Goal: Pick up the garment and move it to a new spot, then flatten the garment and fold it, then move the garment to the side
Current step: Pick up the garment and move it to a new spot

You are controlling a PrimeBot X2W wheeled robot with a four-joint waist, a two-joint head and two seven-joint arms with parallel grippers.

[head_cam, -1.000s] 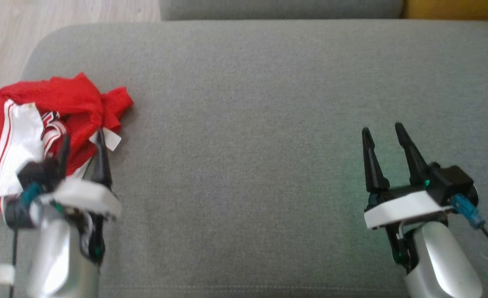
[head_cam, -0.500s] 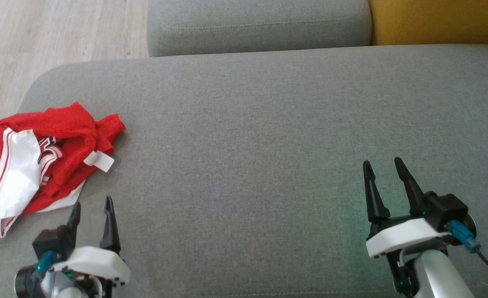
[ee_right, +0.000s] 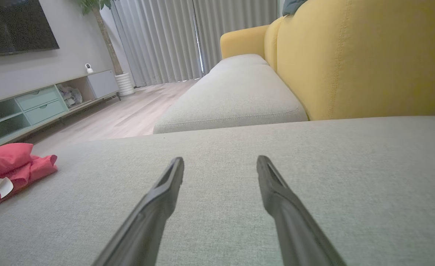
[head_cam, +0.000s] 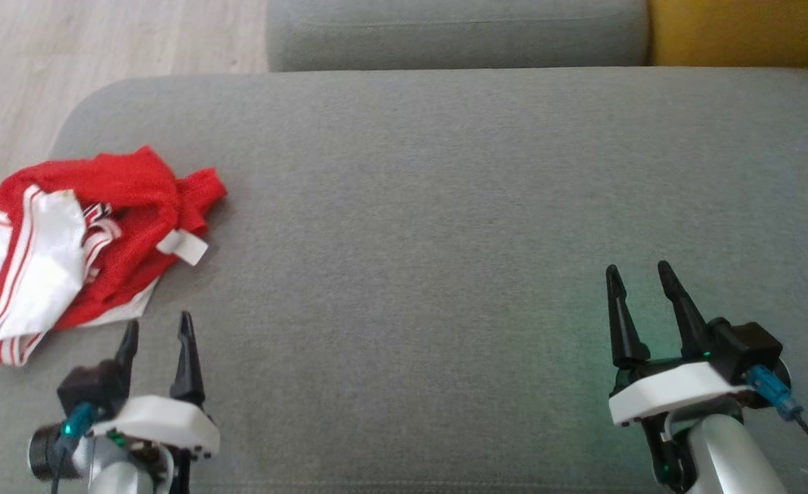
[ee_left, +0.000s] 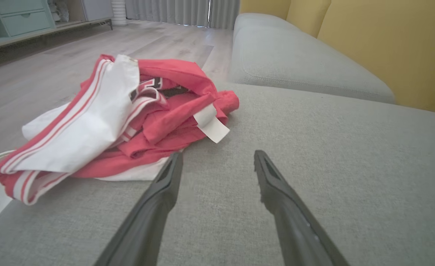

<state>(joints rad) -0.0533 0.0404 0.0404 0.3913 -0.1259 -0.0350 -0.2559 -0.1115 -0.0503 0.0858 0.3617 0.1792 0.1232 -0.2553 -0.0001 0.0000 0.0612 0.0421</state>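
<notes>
— Grey woven sofa cushion (head_cam: 404, 206) runs under everything, wide and bare through the middle. What sits nearest the robot?

— Both grippers, low in the head view. The left gripper (head_cam: 157, 321) is at the near left and the right gripper (head_cam: 637, 267) at the near right, well apart from each other. Each has its two dark fingers spread, with nothing between them.

— Are they touching the fabric?

— I cannot tell. Both wrist views show the fingers reaching out low over the weave, gripping nothing.

— And the garment?

— The garment (head_cam: 123, 185) lies in a crumpled heap on the cushion's left end, just beyond the left gripper and slightly to its left. It is red mesh with white panels and red-and-white stripes. A white label (head_cam: 183, 247) sticks out on its right side, and its left side reaches the cushion's rounded edge. In the left wrist view one fingertip is just beside the nearest white hem; whether they meet I cannot tell.

— How close is the right gripper?

— Well apart. In its wrist view the heap sits at the far left edge.

— What lies further back?

— A second grey seat cushion (head_cam: 445, 27) meets the far edge, with a yellow backrest (head_cam: 747, 27) to its right and pale wood floor (head_cam: 102, 41) to its left. Beyond, the right wrist view shows grey curtains (ee_right: 158, 37), a low cabinet (ee_right: 36, 103) with pale green drawers, and a dark screen (ee_right: 14, 26) on the wall.
</notes>
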